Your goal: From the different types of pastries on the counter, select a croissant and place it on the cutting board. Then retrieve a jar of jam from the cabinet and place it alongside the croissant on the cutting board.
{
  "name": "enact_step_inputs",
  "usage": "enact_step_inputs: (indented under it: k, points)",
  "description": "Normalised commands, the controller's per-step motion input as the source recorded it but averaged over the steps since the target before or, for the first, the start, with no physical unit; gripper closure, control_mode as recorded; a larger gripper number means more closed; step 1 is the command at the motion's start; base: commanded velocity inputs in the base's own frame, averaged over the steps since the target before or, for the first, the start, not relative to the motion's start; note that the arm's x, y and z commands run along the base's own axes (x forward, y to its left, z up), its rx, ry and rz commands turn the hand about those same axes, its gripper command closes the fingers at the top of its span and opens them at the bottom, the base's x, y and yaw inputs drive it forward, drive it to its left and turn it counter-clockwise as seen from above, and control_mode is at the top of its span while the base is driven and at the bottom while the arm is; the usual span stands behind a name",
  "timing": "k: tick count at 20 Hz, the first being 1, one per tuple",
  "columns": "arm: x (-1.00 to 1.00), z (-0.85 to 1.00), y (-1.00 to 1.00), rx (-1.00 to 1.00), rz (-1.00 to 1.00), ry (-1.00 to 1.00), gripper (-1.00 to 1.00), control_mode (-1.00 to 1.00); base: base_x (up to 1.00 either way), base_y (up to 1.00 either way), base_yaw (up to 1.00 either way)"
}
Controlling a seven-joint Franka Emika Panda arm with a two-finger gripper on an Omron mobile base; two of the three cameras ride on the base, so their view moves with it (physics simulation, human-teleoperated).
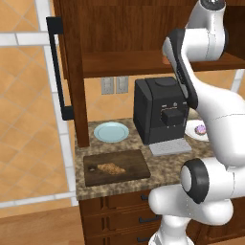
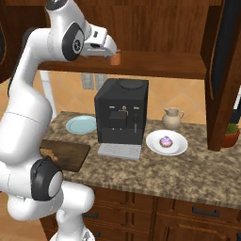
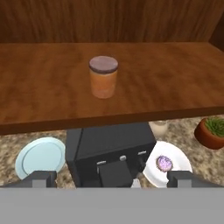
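Small orange-red cylindrical glass jam jar (image 3: 103,77), rigid, smooth, likely slippery, upright on far shelf: pinch mid-body below lid with spread-open gripper (image 3: 112,178).

Jar of jam (image 2: 116,58): on the cabinet shelf (image 2: 155,64), partly hidden behind the gripper (image 2: 111,52) in the right base view; label or contents too small to tell. Cutting board (image 2: 68,154): near left part covered by the robot arm in the right base view, croissant (image 2: 51,155) showing as a sliver. Potted plant (image 2: 230,134): cut off by the right edge; white plate (image 1: 195,129) with frosted pastry (image 1: 200,128) largely behind the arm in the left base view.
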Motion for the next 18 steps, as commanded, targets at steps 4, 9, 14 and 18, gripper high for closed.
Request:
enact_step_inputs:
  k: [4,9,14,18]
  points:
    - [0.03,-0.39,0.00,0.00,0.00,0.00,-1.00,-1.00,0.00,0.00,0.00]
    - [0.32,0.00,-0.02,0.01,0.00,0.00,-1.00,-1.00,0.00,0.00,0.00]
    - [0.44,0.00,-0.06,0.02,0.00,0.00,-1.00,-1.00,0.00,0.00,0.00]
    - [0.51,0.00,-0.07,0.04,0.00,0.00,-1.00,-1.00,0.00,0.00,0.00]
